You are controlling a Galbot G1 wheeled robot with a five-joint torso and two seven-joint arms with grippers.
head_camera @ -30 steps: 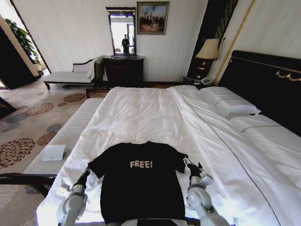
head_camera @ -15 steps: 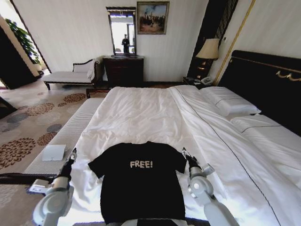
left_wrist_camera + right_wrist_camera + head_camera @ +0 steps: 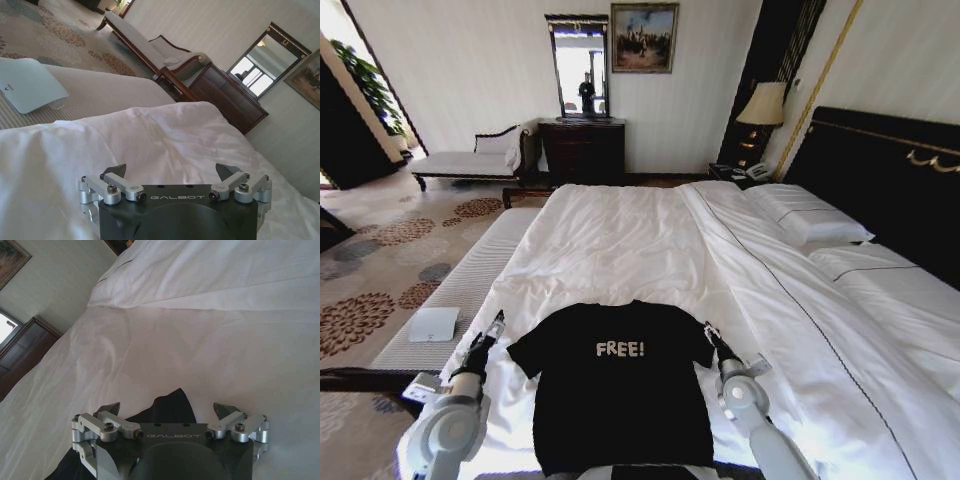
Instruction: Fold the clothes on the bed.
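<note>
The clothes are one black T-shirt (image 3: pixel 615 390) with pale "FREE!" lettering, lying flat and face up on the near edge of the bed (image 3: pixel 620 240). My left gripper (image 3: pixel 492 330) stands open just outside the shirt's left sleeve, over the white duvet (image 3: pixel 165 135), with nothing between its fingers. My right gripper (image 3: pixel 709 334) is open at the tip of the right sleeve. In the right wrist view the black sleeve (image 3: pixel 172 401) lies between the open jaws of the right gripper (image 3: pixel 167 410). The left gripper (image 3: pixel 171 171) faces white bedding.
A striped bench (image 3: pixel 460 285) runs along the bed's left side with a flat white device (image 3: pixel 433 323) on it. Pillows (image 3: pixel 810 215) and the dark headboard (image 3: pixel 880 170) are on the right. A chaise (image 3: pixel 470 160), a dresser (image 3: pixel 582 148) and a lamp (image 3: pixel 765 105) stand along the far wall.
The left gripper drew away from the left sleeve, swung outward, then came partway back. The right gripper slid slightly forward along the right sleeve. The shirt lies unchanged.
</note>
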